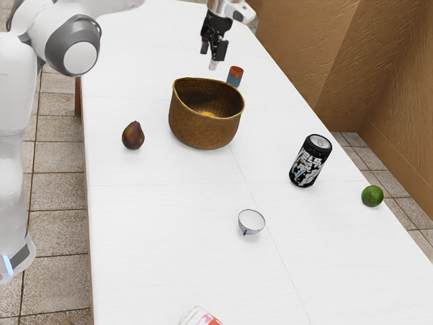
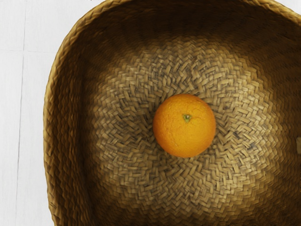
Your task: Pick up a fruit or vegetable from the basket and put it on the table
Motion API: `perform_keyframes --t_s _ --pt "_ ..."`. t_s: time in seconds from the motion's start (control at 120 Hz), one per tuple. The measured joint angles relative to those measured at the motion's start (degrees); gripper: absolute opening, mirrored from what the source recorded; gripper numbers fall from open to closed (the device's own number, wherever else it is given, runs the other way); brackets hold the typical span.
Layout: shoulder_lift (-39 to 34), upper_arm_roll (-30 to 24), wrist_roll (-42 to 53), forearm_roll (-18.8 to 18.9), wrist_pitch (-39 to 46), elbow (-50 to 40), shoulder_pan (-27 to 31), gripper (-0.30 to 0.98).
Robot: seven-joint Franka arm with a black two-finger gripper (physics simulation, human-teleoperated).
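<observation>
We hold our fingers [image 1: 220,51] released and empty above the basket [image 1: 203,128]; the orange [image 2: 185,125] lies below them inside, round, so any approach angle should suit.

tbl [image 1: 155,250] w/ basket [image 1: 203,129], pear [image 1: 133,137], lime [image 1: 372,196], bowl [image 1: 252,229], blk can [image 1: 310,162], tin [image 1: 234,77], pkg [image 1: 198,318]

Room, type unclear to me: speckled floor tiles [image 1: 57,237] beside the white table's [image 1: 149,271] long edges; textured brown walls [image 1: 298,54] beyond one.
</observation>
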Motion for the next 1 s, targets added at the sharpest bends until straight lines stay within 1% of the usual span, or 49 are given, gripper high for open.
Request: perform_keyframes --t_s 0.233,0.417,0.517,0.55,0.617,0.708,0.825,1.0 --pt "-0.1 0.0 8.1 -0.3 -0.9 0.5 0.3 0.69" --pt "-4.1 0.1 12.1 -0.6 -2.3 3.6 0.5 0.69" --pt "-6.0 -0.9 13.2 -2.7 -3.2 4.9 1.0 0.69" --pt "-5.2 -1.7 13.2 -3.2 -3.4 5.0 1.2 0.69" --pt "-1.4 -2.5 12.6 -3.3 -2.9 5.1 0.4 0.69" --pt "4.0 -2.8 11.4 -3.5 -1.9 5.1 0.1 0.68" --pt "9.0 -2.9 10.2 -4.1 -1.1 5.0 0.5 0.68" --pt "11.1 -2.9 9.5 -4.4 0.4 4.7 0.7 0.68"
